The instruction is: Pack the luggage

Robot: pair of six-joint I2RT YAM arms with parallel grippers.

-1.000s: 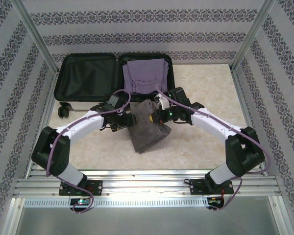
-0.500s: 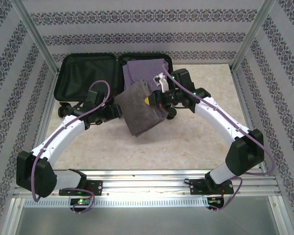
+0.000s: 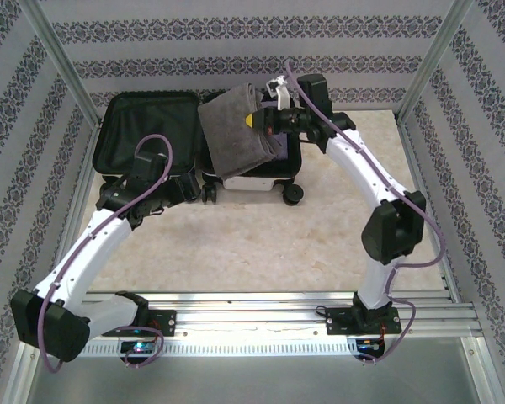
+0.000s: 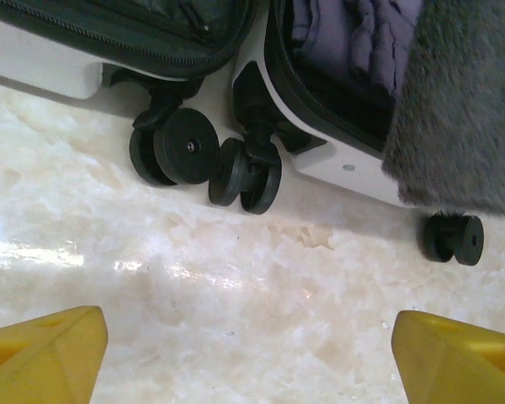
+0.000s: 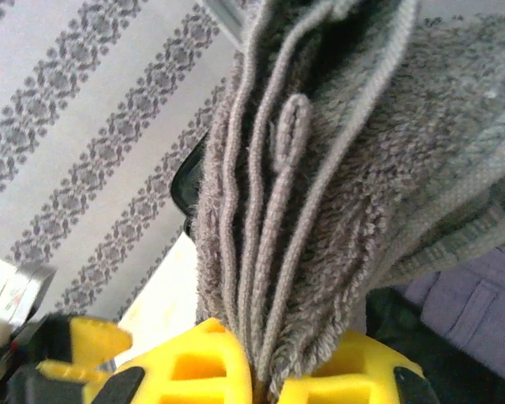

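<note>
The luggage (image 3: 147,135), a rounded white hard shell with black fabric lining and black caster wheels (image 4: 185,145), lies open at the far left of the marbled table (image 4: 236,286), with a folded purple garment (image 4: 345,34) in its right half. The right gripper (image 5: 269,370) pinches the stacked edges of a thick, fuzzy grey towel (image 3: 231,135), while the left gripper (image 4: 251,355) stands wide apart, holding nothing. A second ago the towel hung over the table between both grippers; now it hangs over the case's right half, and the left arm has drawn back leftward.
</note>
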